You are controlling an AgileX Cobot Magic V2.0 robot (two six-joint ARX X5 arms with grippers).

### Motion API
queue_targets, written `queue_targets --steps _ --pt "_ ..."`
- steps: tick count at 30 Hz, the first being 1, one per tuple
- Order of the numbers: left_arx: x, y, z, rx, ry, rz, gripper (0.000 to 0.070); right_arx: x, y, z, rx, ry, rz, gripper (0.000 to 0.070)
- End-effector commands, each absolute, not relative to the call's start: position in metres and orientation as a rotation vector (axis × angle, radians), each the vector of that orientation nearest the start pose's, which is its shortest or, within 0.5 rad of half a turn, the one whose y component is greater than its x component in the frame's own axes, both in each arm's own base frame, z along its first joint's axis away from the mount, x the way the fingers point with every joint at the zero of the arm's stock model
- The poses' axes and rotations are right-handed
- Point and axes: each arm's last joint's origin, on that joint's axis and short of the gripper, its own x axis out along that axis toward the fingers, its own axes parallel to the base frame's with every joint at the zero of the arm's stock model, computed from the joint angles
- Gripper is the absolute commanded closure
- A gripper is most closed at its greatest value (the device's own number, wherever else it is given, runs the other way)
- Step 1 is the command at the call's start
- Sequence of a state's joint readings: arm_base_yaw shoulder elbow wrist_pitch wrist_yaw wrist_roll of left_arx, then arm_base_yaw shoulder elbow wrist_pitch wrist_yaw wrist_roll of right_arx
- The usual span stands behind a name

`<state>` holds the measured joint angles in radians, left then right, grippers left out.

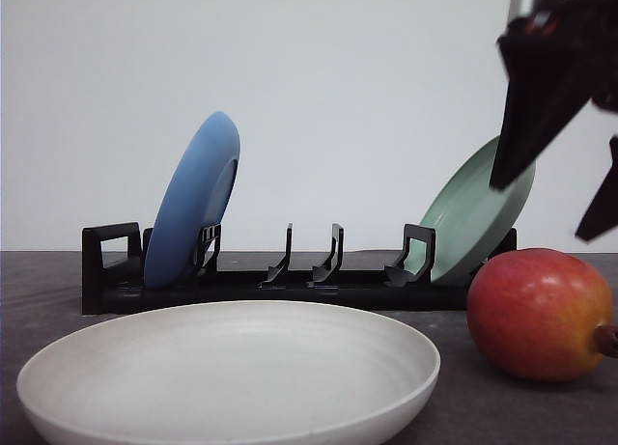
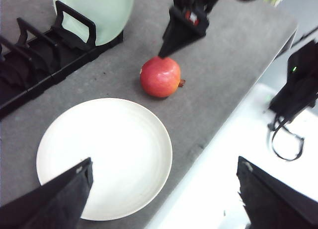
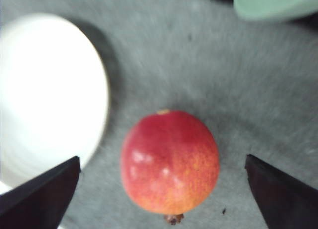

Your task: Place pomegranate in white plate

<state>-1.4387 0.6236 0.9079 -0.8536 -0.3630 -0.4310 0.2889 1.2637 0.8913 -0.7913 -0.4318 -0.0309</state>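
Hovering above the pomegranate, the right hand is standing with its fingers spread wide and is carrying nothing. In the right wrist view the two dark fingertips are flanking the fruit, one on either side with grey bench showing in both gaps, so the fruit is lying directly below the hand and centred between the fingers.

The pomegranate is resting on the bench just beside the white plate, apart from its rim, on the robot's right side. Its dark calyx is pointing sideways, away from the plate, so the fruit's axis is lying roughly level with the bench.

The left hand is hanging wide open and empty over the near edge of the plate, well apart from the fruit. The right arm is therefore judged the nearer one, and a straight descent appears to be what the grasp is calling for.
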Motion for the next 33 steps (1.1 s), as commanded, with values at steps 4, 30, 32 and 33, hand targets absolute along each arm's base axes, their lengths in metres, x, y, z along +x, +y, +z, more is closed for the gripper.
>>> queue_targets --steps 4,30,32,33 --pt "0.020 -0.079 0.320 -0.036 0.570 -0.949 0.0146 0.225 0.090 0.221 -0.022 1.234 0.659 0.0000" --pt "0.017 -0.058 0.317 -0.100 0.522 -0.963 0.0146 0.237 0.138 0.216 -0.168 1.401 0.634 0.0230" --pt "0.017 -0.058 0.317 -0.100 0.522 -0.963 0.0146 0.238 0.149 0.227 -0.154 1.387 0.645 0.0230" --pt "0.017 -0.058 0.317 -0.100 0.522 -0.963 0.0146 0.238 0.155 0.232 -0.142 1.378 0.659 0.0230"
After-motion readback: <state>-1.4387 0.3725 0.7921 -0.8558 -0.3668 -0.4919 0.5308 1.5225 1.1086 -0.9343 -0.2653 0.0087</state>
